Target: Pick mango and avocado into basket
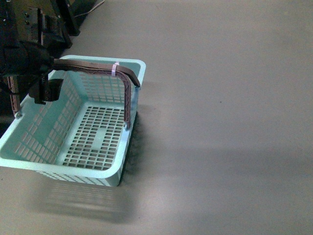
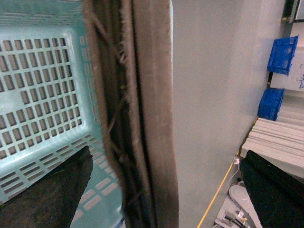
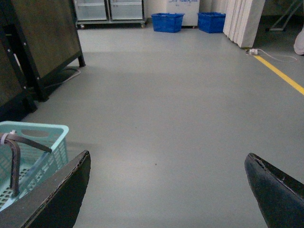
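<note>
The light teal basket (image 1: 49, 128) stands on the grey floor at the left, and its slotted base is bare. Its brown-grey handle (image 1: 98, 67), tied with a white zip tie (image 1: 115, 69), is raised over it. My left gripper (image 1: 43, 83) is open above the basket's far left side. In the left wrist view the handle (image 2: 152, 95) runs between the open fingers of the left gripper (image 2: 166, 156), with the basket's lattice (image 2: 42, 71) beside it. My right gripper (image 3: 167, 156) is open over bare floor, with the basket (image 3: 47, 137) off to one side. The mango and the avocado are out of view.
Dark furniture (image 1: 58, 19) stands behind the basket at the far left. In the right wrist view a dark cabinet (image 3: 42, 42), blue crates (image 3: 167, 21) and a yellow floor line (image 3: 280, 76) lie further off. Grey floor stretches right of the basket.
</note>
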Controlling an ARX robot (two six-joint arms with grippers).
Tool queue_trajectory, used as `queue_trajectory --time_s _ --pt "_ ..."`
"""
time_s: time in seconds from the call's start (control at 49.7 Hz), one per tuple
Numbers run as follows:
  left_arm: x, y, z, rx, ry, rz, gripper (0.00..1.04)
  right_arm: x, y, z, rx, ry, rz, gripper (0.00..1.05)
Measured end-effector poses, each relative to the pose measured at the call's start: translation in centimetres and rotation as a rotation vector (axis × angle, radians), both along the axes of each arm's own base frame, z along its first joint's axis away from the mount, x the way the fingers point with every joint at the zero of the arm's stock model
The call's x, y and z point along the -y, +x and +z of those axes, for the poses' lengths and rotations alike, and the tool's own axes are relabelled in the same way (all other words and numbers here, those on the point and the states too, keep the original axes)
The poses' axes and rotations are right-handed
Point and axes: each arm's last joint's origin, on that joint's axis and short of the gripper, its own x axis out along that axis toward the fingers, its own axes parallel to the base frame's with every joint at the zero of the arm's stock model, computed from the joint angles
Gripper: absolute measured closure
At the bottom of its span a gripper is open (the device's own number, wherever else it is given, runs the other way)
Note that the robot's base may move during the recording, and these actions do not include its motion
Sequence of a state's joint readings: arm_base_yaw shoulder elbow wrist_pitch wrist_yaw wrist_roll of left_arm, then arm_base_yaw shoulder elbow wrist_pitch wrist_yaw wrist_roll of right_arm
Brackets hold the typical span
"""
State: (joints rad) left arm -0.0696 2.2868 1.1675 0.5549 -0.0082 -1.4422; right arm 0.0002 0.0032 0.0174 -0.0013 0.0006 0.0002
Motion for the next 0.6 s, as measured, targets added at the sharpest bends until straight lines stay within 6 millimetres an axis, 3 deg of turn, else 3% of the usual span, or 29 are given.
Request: queue_trajectory --time_s 0.201,0.402,0.603 --pt "0.3 2.1 -1.0 -0.003 0.015 0.007 0.10 0.0 0.0 0.0 0.000 0.000 0.000 0.09" --pt "1.2 2.3 -1.9 -0.021 0.011 -0.009 0.36 0.0 0.0 0.0 0.000 0.000 0.000 0.09" --pt "2.5 2.1 -2.2 -0.031 -0.001 -0.004 0.75 0.0 0.0 0.0 0.000 0.000 0.000 0.09"
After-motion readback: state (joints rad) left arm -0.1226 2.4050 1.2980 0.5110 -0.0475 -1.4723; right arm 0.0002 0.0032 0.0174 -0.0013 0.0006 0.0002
